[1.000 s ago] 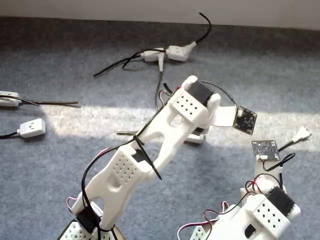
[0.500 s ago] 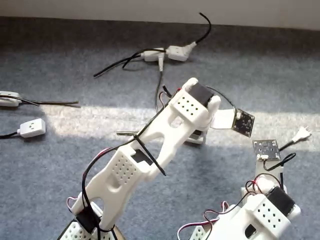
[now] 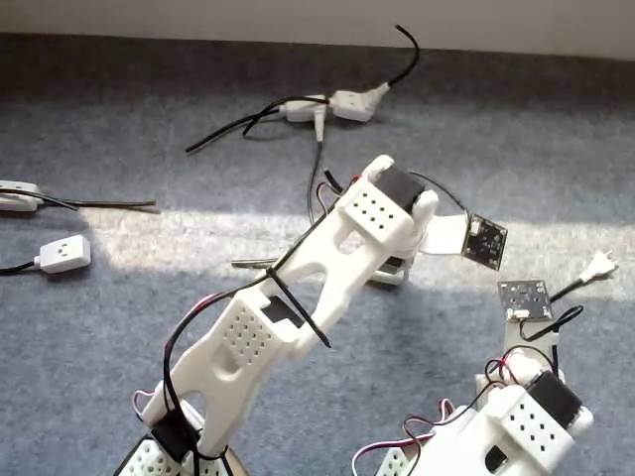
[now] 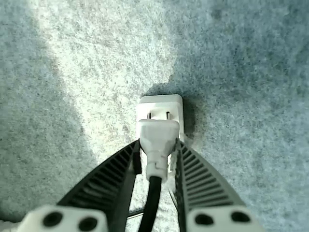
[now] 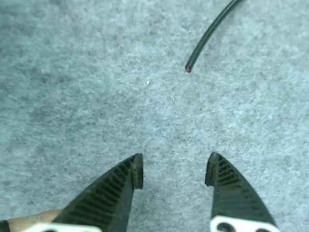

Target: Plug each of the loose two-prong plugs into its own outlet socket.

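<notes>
My left gripper [image 4: 157, 145] is shut on a white two-prong plug [image 4: 157, 137] with a black cord. The plug's prongs meet the slots of a white outlet socket [image 4: 161, 107] lying on the grey carpet, and a short length of both prongs still shows. In the high view the left arm [image 3: 347, 238] stretches to the middle of the carpet and hides this spot. My right gripper [image 5: 174, 169] stands open just above bare carpet, with the cut end of a black cable [image 5: 189, 67] ahead of it. A loose white plug [image 3: 598, 266] lies at the right edge, beside the right arm [image 3: 526, 416].
A free white socket [image 3: 64, 253] lies at the far left, and another socket [image 3: 15, 195] with black cords is behind it. At the back, a white socket block [image 3: 349, 104] has cords running from it. A thin cord [image 3: 253, 264] lies left of the left arm.
The left arm's wrist has shifted very slightly over the socket. Nothing else has visibly moved.
</notes>
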Controlling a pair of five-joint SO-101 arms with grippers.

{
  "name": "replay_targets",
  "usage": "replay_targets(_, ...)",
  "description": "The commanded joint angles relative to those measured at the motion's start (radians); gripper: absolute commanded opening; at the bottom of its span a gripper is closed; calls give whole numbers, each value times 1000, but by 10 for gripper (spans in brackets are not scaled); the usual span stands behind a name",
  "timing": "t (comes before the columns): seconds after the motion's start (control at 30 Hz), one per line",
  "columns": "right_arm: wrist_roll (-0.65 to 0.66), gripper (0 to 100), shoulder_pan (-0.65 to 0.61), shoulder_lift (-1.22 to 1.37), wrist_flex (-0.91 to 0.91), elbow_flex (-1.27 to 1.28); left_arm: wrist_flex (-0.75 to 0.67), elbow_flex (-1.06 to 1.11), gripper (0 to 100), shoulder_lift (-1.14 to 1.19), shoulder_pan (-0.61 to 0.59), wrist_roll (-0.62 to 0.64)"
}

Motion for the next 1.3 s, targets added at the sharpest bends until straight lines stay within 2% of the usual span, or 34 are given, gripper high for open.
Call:
replay_targets(0.0, 17, 217, 13, -8, -21, -1, -6, 2, 6, -13, -4, 12)
replay_targets(0.17, 17, 217, 8, -8, -21, -1, -6, 7, 6, -8, -21, 17)
replay_targets(0.3, 17, 217, 12, -8, -21, -1, -6, 22, 6, 39, -36, 130)
replay_targets(0.43, 17, 217, 12, -8, -21, -1, -5, 21, 6, 90, -74, 175)
replay_targets(1.03, 17, 217, 4, -8, -21, 1, -6, 19, 6, -59, -127, 190)
replay_targets(1.13, 17, 217, 4, -8, -21, 1, -11, -62, 6, -61, -111, 302)
replay_targets(1.27, 11, 217, 15, -8, -90, 1, -6, -323, 6, -61, -102, 425)
